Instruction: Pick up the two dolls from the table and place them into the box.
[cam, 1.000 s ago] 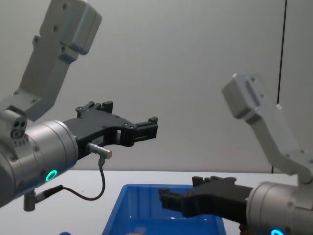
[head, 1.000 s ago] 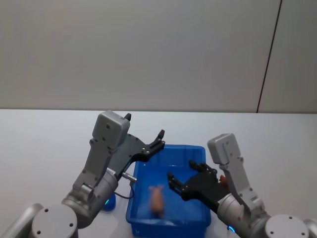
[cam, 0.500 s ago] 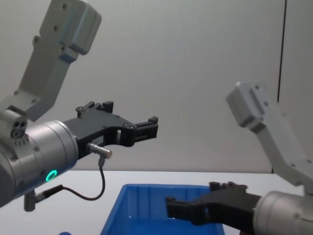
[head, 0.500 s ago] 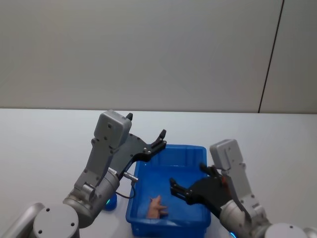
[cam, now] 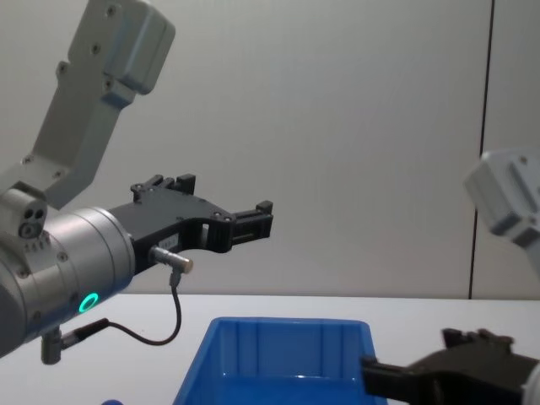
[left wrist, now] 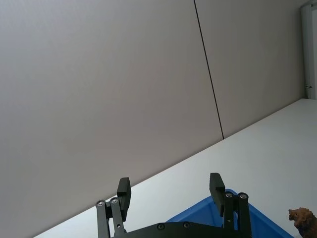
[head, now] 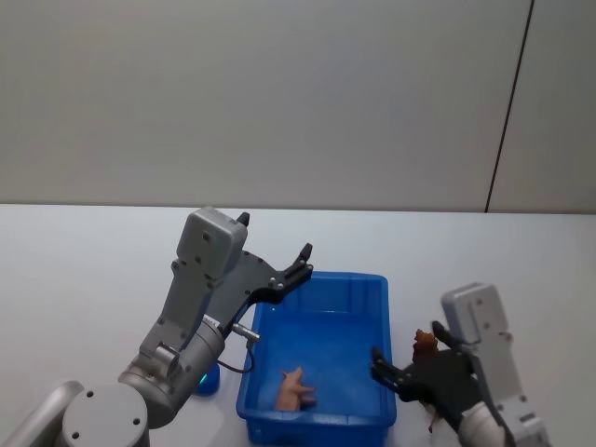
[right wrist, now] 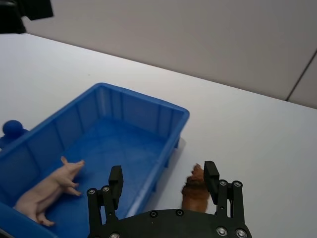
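The blue box [head: 321, 278] sits on the white table in front of me, with a pink toy pig [head: 293, 388] lying inside it. The shaggy brown doll [head: 425, 343] stands on the table just right of the box. The blue doll [head: 206, 381] lies left of the box, partly hidden by my left arm. My right gripper [head: 402, 368] is open and low beside the box's right wall; in the right wrist view the brown doll [right wrist: 195, 189] stands just ahead of its open fingers. My left gripper [head: 301, 257] hangs open above the box's far left corner.
The table [head: 84, 261] spreads wide and white to both sides, with a plain grey wall behind it. In the right wrist view the blue doll [right wrist: 12, 128] shows beyond the box's [right wrist: 143, 105] left wall.
The pig went from blurred mid-box to lying still near the front wall. My right gripper drew back from over the box to its right side, next to the brown doll. The left arm stayed put.
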